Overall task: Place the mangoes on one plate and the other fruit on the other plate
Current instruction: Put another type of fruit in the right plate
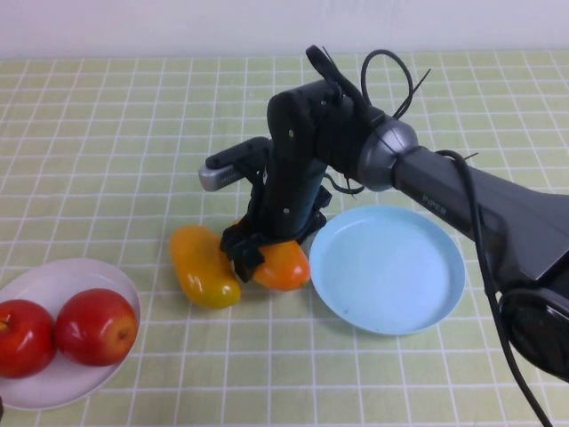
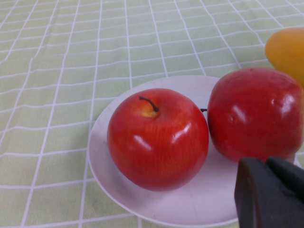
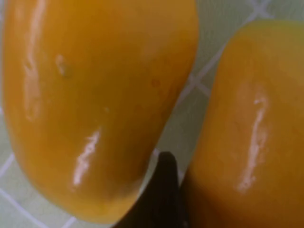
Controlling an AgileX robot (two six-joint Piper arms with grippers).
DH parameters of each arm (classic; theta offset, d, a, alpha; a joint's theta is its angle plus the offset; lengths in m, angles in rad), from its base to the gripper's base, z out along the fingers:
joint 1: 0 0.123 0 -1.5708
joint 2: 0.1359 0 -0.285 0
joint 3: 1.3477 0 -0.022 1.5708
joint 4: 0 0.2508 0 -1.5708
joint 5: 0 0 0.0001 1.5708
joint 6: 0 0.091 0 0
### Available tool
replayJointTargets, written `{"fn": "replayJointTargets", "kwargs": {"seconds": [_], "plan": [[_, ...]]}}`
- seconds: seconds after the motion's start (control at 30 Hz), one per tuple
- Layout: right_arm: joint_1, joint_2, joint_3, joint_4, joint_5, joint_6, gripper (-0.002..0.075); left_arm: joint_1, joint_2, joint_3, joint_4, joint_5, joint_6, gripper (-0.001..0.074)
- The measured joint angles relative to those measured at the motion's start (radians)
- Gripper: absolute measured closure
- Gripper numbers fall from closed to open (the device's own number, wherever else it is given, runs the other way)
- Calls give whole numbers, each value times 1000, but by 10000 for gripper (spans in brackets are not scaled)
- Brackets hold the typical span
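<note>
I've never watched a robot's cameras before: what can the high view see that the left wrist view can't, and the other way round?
Only the high view shows the empty light blue plate, the right gripper down around the deeper orange mango, and the right arm itself.

Only the left wrist view shows one apple's stem up close, and a dark part of the left gripper at the frame's corner.

Both show the two red apples on the white plate and the yellow mango on the tablecloth beside it.

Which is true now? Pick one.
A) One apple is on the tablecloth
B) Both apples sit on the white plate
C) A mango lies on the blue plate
B: both apples rest on the white plate, while the blue plate holds nothing.
</note>
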Motion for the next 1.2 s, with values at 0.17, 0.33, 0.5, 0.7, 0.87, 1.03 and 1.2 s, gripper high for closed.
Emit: {"fn": "replayJointTargets", "kwargs": {"seconds": [0.17, 0.33, 0.5, 0.7, 0.87, 1.03, 1.2], "plan": [[0, -24, -35, -2, 1, 15, 133, 0, 0, 0, 0, 0, 0, 733], [-5, -138, 23, -16, 1, 73, 133, 0, 0, 0, 0, 0, 0, 733], [-38, -284, 234, -83, 1, 120, 133, 0, 0, 0, 0, 0, 0, 733], [-96, -359, 463, -92, -14, 131, 133, 0, 0, 0, 0, 0, 0, 733], [-111, -359, 537, -92, -91, 132, 133, 0, 0, 0, 0, 0, 0, 733], [-111, -359, 539, -84, -104, 132, 87, 0, 0, 0, 0, 0, 0, 733], [-111, -359, 539, -84, -104, 132, 46, 0, 0, 0, 0, 0, 0, 733]]}}
